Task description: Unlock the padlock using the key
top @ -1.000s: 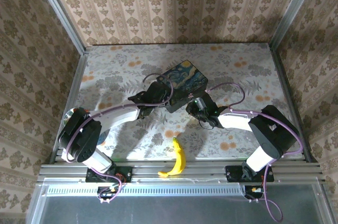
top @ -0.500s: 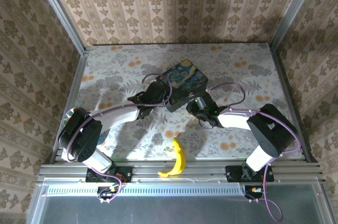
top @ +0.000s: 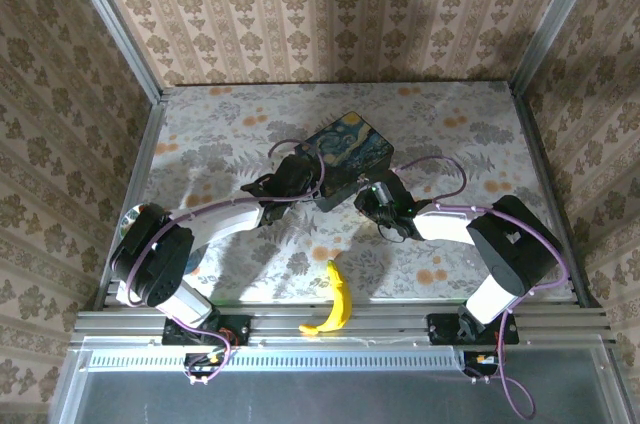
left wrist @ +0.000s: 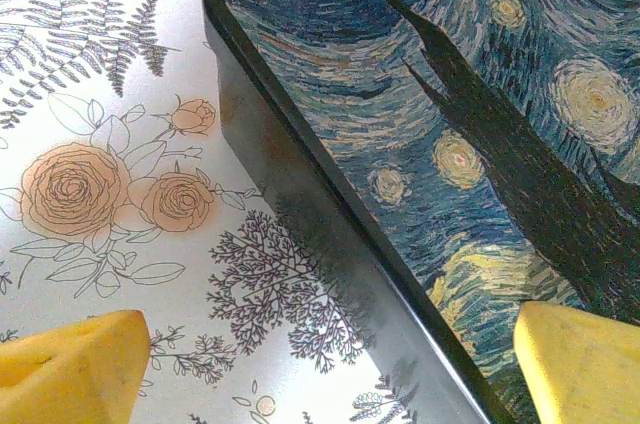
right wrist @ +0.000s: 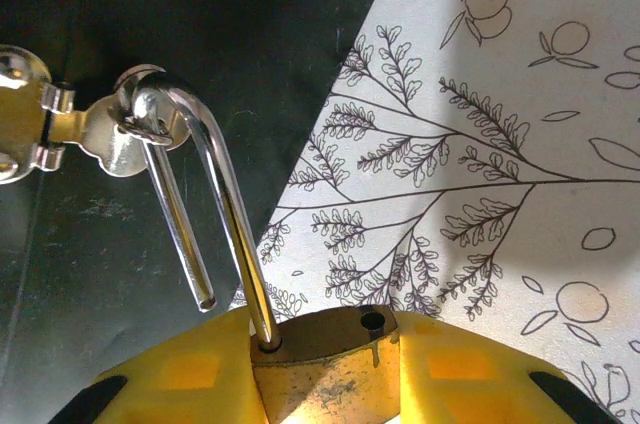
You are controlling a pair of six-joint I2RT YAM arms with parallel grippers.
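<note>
Small brass-gold padlock (right wrist: 325, 364) with a thin silver shackle (right wrist: 222, 199): it was at the black side wall of the box, its body clamped between the yellow fingers (right wrist: 175, 369) of your right pincer (right wrist: 325, 384). The shackle was open. Its long leg sat in the body, and its short leg was free, the tip apart from the empty hole in the body's top. The shackle's bend was hooked through the ring of the shiny metal clasp (right wrist: 55, 129) on that wall.

Rectangular box with a swirling blue-and-yellow night-sky lid (left wrist: 480, 124): it stood mid-way across the floral-printed desk (left wrist: 100, 74). Your left pincer (left wrist: 330, 364) was spread wide across the box's edge, one yellow fingertip (left wrist: 70, 369) above the desk and the other above the lid, gripping nothing.

Yellow banana (top: 338, 302): it lay by the desk's near edge, well apart from the box.
</note>
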